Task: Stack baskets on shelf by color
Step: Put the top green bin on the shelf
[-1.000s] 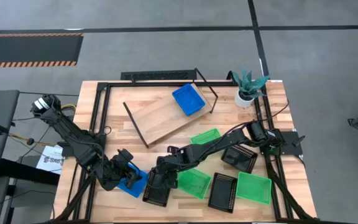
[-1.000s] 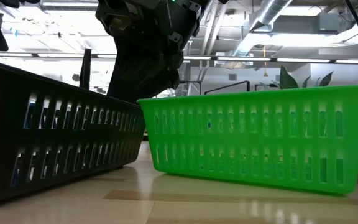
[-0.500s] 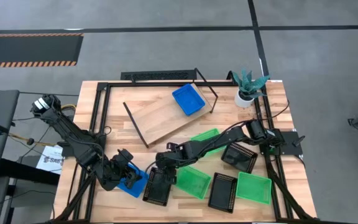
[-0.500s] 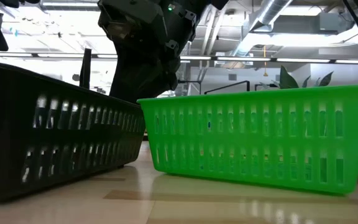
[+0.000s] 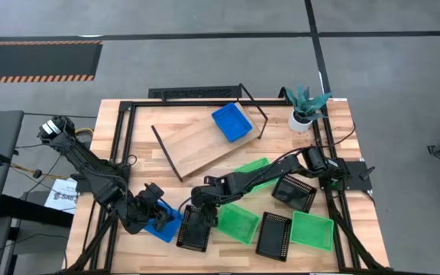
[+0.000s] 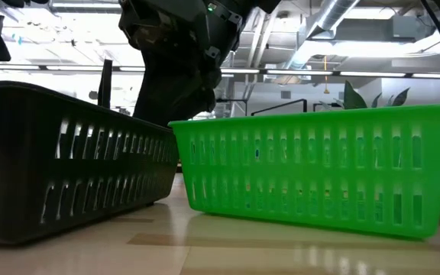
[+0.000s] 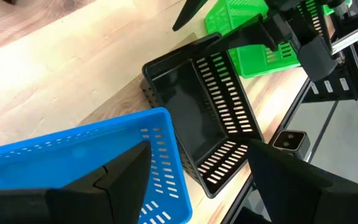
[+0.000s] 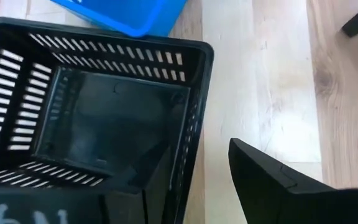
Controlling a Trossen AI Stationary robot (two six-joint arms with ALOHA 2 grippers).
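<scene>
My right gripper (image 5: 202,205) stands open over the far end of a black basket (image 5: 192,229) near the table's front edge. One finger is inside the basket and one outside. Left of it lies a blue basket (image 7: 73,162). My left gripper (image 5: 157,215) is open above that basket's end, one finger over its inside and one beyond it. The shelf (image 5: 197,145) lies farther back with another blue basket (image 5: 231,122) on it. Green baskets (image 5: 237,224) (image 5: 312,231) (image 5: 252,168) and black ones (image 5: 273,233) (image 5: 295,191) sit flat on the table. My right gripper (image 8: 194,155) straddles the black basket's far end wall (image 8: 194,124), slanting down from the far right. One finger (image 8: 151,193) is inside, the other (image 8: 272,180) outside with a gap to the wall. Whether the inner finger touches the wall I cannot tell. The basket rests flat.
A white plant pot (image 5: 302,118) stands at the far right corner. Black frame rails (image 5: 124,153) run along the table's sides. In the low view a green basket (image 6: 319,176) and the black basket (image 6: 67,160) fill the foreground.
The black basket at my right gripper has turned a little on the table and stayed flat.
</scene>
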